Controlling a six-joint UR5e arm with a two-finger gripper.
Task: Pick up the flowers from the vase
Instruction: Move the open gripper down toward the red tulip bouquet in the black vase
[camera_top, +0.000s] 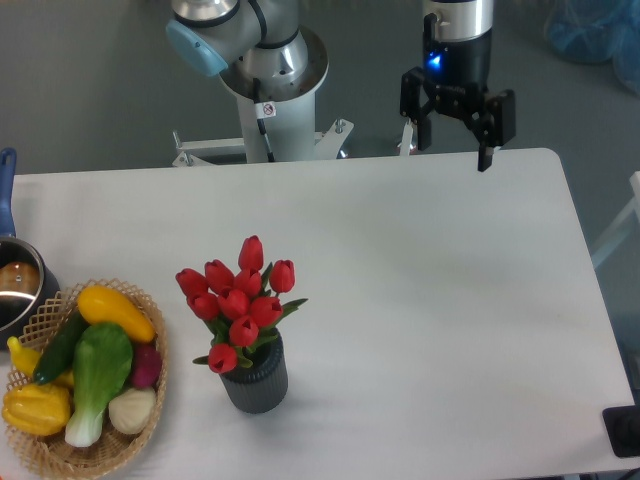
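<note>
The hand (449, 146) hung above the far edge of the tabletop (420, 270), toward the right side, with its two dark fingers spread apart and nothing between them. It was well apart from everything on the surface, so the task looked to be at its very start, the approach not yet made. The next move would likely call for travelling toward the near left and coming down over the bunch, with the jaws set to close around the gathered stems or the cluster of heads rather than the vase rim. The flowers (238, 300) stood upright in the vase (256, 380), near the front edge and left of the middle: a tight cluster of red tulip buds with a few green leaves showing just above the rim. The vase was short, dark grey and ribbed. Just to its left sat a wicker basket (155, 395) of vegetables, close enough that a wide approach might brush it, and a metal pot (18, 285) lay at the left edge.
</note>
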